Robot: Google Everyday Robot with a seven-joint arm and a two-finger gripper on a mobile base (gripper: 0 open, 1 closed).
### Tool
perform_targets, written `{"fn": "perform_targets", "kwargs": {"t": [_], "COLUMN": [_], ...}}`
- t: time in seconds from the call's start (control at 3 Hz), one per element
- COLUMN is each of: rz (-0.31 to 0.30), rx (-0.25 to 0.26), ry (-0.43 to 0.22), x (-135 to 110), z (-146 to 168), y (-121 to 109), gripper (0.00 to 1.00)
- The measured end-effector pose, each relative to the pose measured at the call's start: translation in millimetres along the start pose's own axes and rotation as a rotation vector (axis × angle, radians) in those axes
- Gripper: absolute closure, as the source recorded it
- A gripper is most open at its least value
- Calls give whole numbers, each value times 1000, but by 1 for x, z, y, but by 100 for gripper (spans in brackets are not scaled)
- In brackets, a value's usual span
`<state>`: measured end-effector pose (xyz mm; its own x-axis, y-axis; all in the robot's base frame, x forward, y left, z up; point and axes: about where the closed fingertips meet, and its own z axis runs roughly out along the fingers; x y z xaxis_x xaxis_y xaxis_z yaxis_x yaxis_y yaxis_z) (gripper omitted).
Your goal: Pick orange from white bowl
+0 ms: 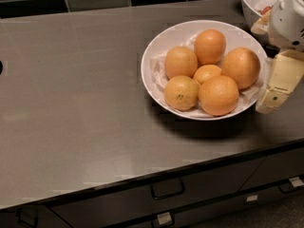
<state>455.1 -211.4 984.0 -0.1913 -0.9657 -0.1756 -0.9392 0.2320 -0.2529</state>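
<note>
The white bowl (pixel 159 51) sits on the grey counter right of centre, lined with crumpled white paper and holding several oranges. The orange (pixel 241 68), large, slightly oval and plain, lies at the bowl's right side. A paler orange with a dark speck (pixel 181 92) lies at the front left, and a small yellower one (pixel 207 73) in the middle. My gripper (pixel 280 80) hangs at the right edge of the view, just outside the bowl's right rim and beside the orange, holding nothing that I can see.
A smaller white bowl with reddish food (pixel 254 4) stands at the back right, partly behind the gripper. Dark tiles line the wall behind the counter. The counter's front edge (pixel 142 182) runs above drawers with handles.
</note>
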Motion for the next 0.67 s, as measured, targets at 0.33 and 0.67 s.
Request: {"fn": "perform_targets", "kwargs": {"t": [0.33, 0.67], "rz": [-47, -73], "rx": [-13, -17], "ry": [24, 17], "x": [-10, -15], "z": [6, 13], "y": [-20, -37], "gripper": [0, 0]}}
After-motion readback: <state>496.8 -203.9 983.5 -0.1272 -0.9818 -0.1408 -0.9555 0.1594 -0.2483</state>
